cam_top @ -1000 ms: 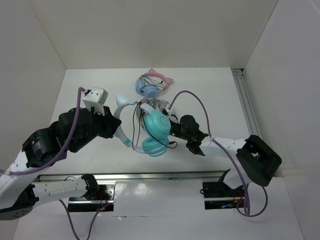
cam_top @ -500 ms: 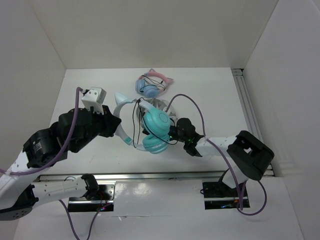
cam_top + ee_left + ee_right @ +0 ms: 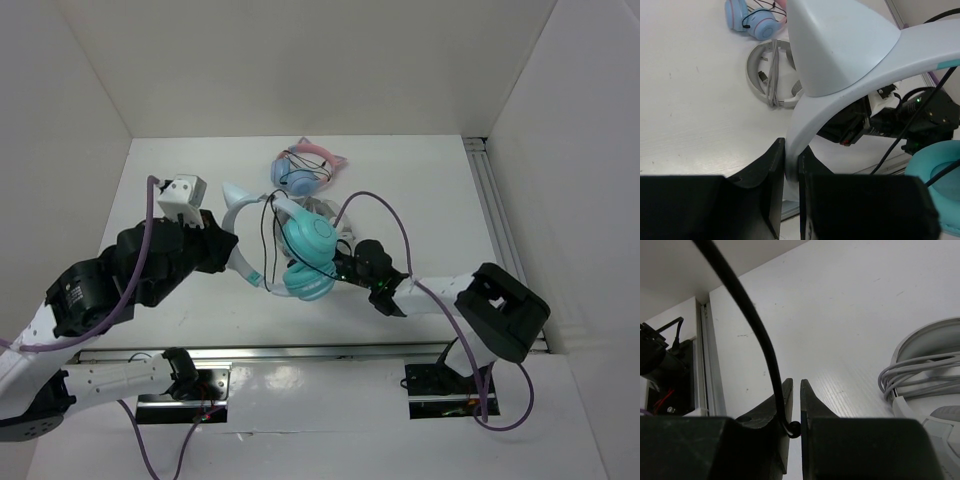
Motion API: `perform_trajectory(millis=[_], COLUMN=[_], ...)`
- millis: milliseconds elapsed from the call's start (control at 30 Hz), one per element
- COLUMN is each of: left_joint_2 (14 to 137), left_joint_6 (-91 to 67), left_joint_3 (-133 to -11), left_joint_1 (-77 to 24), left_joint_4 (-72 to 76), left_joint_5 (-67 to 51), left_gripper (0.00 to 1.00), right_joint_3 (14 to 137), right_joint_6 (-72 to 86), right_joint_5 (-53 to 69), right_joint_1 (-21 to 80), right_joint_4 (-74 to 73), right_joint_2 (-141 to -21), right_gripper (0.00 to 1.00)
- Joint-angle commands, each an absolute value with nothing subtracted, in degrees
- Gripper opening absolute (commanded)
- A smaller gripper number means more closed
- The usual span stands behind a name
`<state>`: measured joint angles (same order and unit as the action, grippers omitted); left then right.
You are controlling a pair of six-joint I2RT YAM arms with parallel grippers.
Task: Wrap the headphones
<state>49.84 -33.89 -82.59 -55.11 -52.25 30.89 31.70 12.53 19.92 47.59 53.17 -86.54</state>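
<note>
The headphones with teal ear cups and a pale-blue cat-ear headband are held up mid-table. My left gripper is shut on the headband, which runs up between its jaws in the left wrist view. The thin black cable loops around the cups. My right gripper sits just right of the lower teal cup and is shut on the cable, which is pinched deep between its jaws and arcs up and left.
A pink-banded blue-cupped pair lies at the back. A grey-and-white pair with a coiled grey cord lies behind the teal one, also in the right wrist view. A metal rail runs along the right wall.
The left gripper has held the headphones nearly still. The right gripper has come down a little beside the lower cup with the cable.
</note>
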Motion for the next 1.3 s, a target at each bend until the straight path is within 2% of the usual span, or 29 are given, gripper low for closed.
perform_trajectory(millis=[0,233,433,767,933,1267], left_joint_2=[47.64,44.91,44.30,46.05,48.16,49.22], left_joint_6=[-39.37,-45.78,-49.66,-51.41,-53.87,-57.39], left_joint_3=[-82.10,-79.37,-77.09,-73.13,-70.14,-66.97], left_joint_1=[-55.37,-55.37,-55.37,-55.37,-55.37,-55.37], left_joint_4=[-46.23,-45.62,-44.30,-44.30,-46.14,-47.37], left_joint_5=[36.03,41.84,43.51,49.47,52.81,53.35], left_gripper=[0.00,0.00,0.00,0.00,0.00,0.00], right_joint_3=[29.89,25.85,24.96,31.81,37.08,35.60], right_joint_6=[12.04,11.51,9.32,4.40,0.80,0.18], right_joint_5=[16.09,3.63,-0.34,-7.64,-15.81,-22.49], right_joint_1=[49.04,55.98,63.10,73.64,81.73,83.76], right_joint_4=[56.25,58.62,59.24,45.89,37.45,38.41], right_joint_2=[-83.94,-81.57,-80.42,-77.17,-76.03,-75.23], right_gripper=[0.00,0.00,0.00,0.00,0.00,0.00])
